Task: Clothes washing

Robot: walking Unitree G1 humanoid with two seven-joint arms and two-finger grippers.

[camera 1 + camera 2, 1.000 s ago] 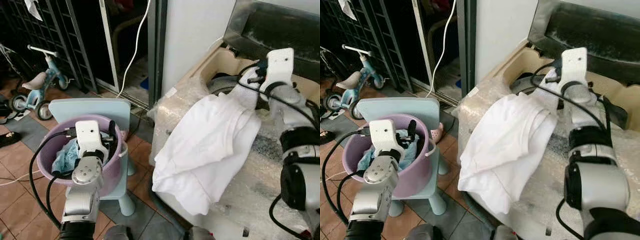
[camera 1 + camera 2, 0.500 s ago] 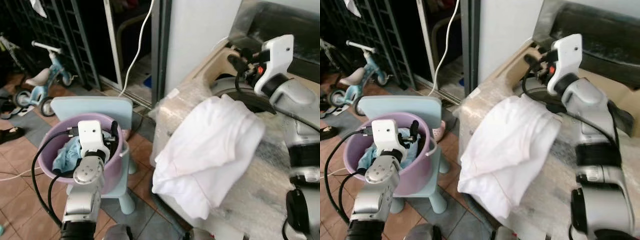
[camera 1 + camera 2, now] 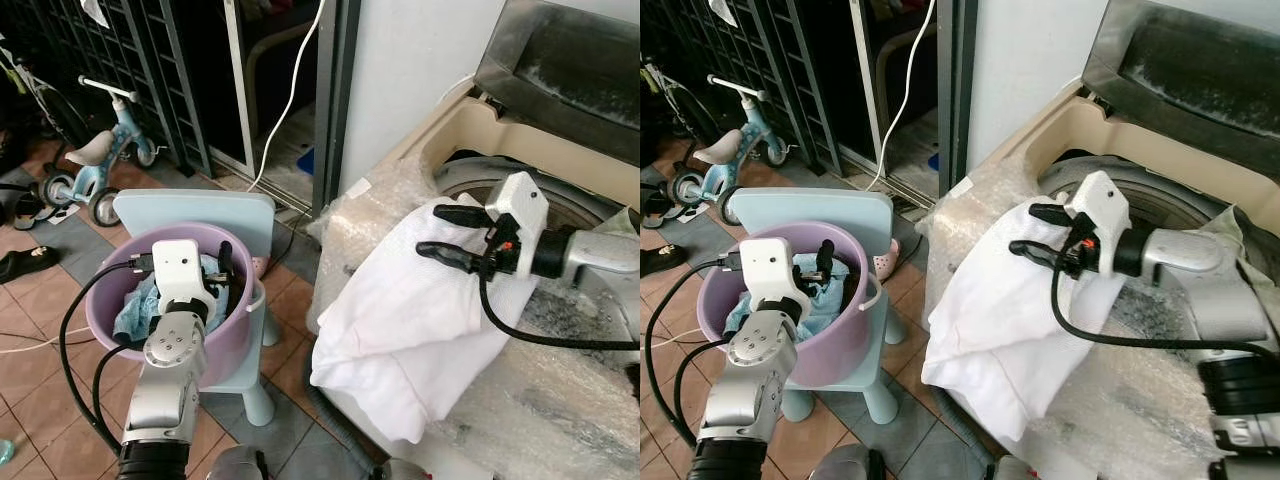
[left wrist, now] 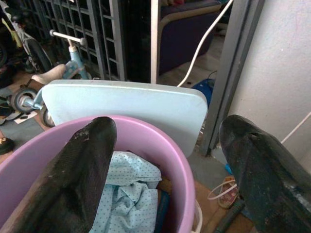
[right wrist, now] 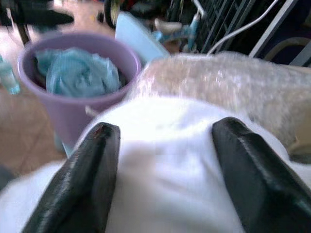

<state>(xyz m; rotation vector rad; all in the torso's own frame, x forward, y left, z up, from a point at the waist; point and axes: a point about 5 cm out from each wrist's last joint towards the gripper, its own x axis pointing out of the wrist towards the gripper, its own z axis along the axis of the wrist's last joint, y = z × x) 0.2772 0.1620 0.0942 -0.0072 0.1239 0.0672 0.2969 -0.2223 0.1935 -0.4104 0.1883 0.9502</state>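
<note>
At centre right of the head view, a white garment (image 3: 405,320) lies draped over the bubble-wrapped front edge of the top-loading washing machine (image 3: 560,400), its lower folds hanging down the machine's side toward the tiled floor (image 3: 40,330). The right gripper (image 3: 437,232) hovers just above the upper part of the cloth, its two black fingers spread wide apart and holding nothing. At lower left, the left gripper (image 3: 226,272) sits at the mouth of the purple basin (image 3: 232,345), fingers likewise parted and empty, above a pale blue dotted cloth (image 4: 127,194) inside. The basin rests on a light blue stool (image 3: 200,207). A small tricycle (image 3: 95,155) stands at upper left, beside a dark metal grille (image 3: 150,60).
</note>
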